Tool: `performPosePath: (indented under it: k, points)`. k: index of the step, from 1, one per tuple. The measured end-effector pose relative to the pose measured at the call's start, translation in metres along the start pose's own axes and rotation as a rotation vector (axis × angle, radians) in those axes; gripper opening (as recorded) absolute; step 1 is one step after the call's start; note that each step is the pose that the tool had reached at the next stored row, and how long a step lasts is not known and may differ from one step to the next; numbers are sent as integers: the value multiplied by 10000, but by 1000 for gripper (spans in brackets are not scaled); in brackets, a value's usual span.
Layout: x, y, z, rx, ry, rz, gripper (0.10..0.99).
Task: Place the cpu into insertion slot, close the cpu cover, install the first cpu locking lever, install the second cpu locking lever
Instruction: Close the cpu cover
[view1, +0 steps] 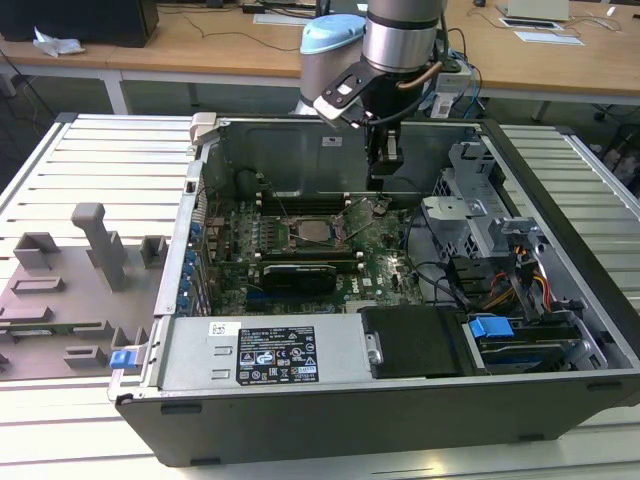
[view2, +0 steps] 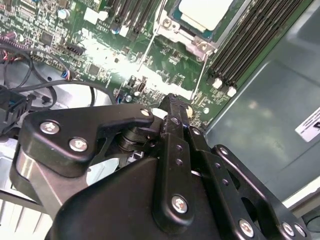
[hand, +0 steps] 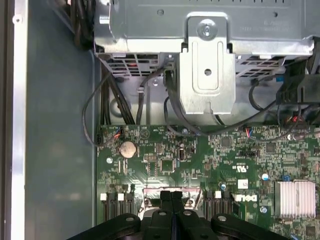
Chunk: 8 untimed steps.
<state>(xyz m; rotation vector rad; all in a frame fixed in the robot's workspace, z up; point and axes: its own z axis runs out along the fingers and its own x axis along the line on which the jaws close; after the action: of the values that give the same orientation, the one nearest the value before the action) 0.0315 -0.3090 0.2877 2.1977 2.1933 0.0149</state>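
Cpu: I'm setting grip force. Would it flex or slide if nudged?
The cpu looks a flat metal-topped plate, so probably stiff and light. Its smooth top may be slippery. Seated in the insertion slot, it likely won't slide.

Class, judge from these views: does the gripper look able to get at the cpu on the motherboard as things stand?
Probably yes. The gripper hangs low over the motherboard beside the cpu, whose top lies bare; no cable or card crosses the stretch between them.
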Motion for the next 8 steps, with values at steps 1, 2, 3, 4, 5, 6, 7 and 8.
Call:
performPosePath:
  k: [1,2,3,4,5,6,7,8]
  points:
    - [0,12,0,1,0,1,106]
    - [0,38,1,3,0,0,106]
    - [0,52,2,4,0,0,106]
    - [0,65,2,6,0,-1,106]
    - [0,92,3,8,0,0,106]
    - [0,115,4,9,0,1,106]
    - [0,162,5,14,0,-1,106]
    - [0,188,6,17,0,-1,106]
